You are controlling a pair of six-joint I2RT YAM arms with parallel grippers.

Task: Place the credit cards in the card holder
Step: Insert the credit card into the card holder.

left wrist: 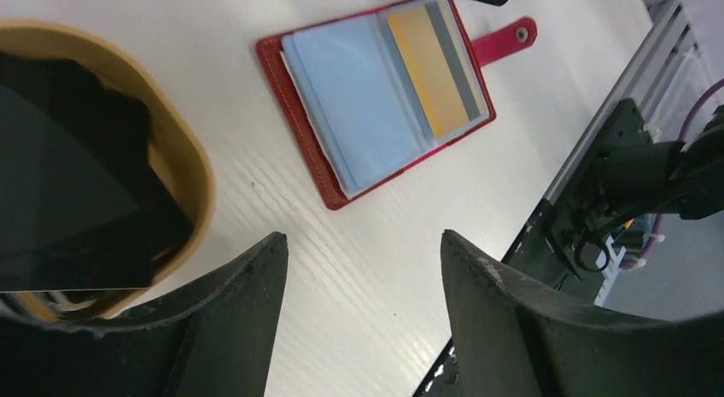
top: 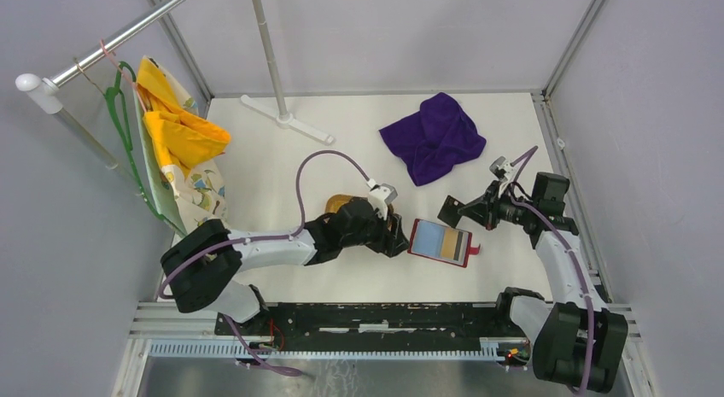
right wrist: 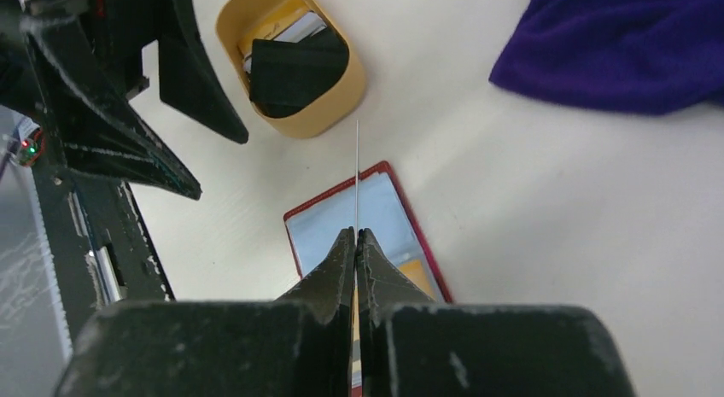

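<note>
The right pincer [right wrist: 357, 233] is clamped shut on a thin black plastic credit card [top: 457, 211], held on edge in the air near the tab end of the red leather-like folding card holder [left wrist: 376, 98]. The holder lies open and flat on the white surface [top: 341, 277]. A yellow card with a grey stripe [left wrist: 435, 68] sits in the pale blue pocket on the half nearest the snap tab.

The left pincer [left wrist: 363, 239] is open with nothing between its 2 fingers. It hovers over bare surface between the holder and an oval tan tray [right wrist: 294, 124]. More black cards [right wrist: 294, 68] lie in the tray. A crumpled purple cloth [top: 434, 137] lies well apart, toward the far side.
</note>
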